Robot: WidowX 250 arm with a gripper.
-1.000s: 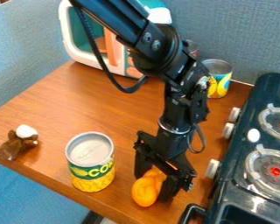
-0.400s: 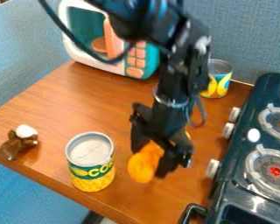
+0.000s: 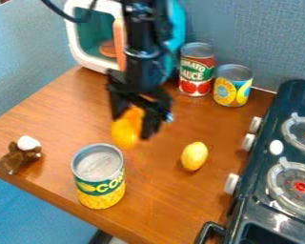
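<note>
I find the claw (image 3: 133, 126) grasping the orange item (image 3: 124, 132) over the middle of the worktop (image 3: 161, 205). Noted risks: the item protrudes below the grip, so low travel frontward could topple the yellow-green can (image 3: 98, 177); its rounded surface may slip.

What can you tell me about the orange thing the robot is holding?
The orange thing is between the two fingers of the black gripper, hanging over the wooden table behind the corn can. It is bright orange with a rounded lower end, and its upper part is partly hidden by the fingers. Its surface is too blurred to tell the material or what it is.
</note>
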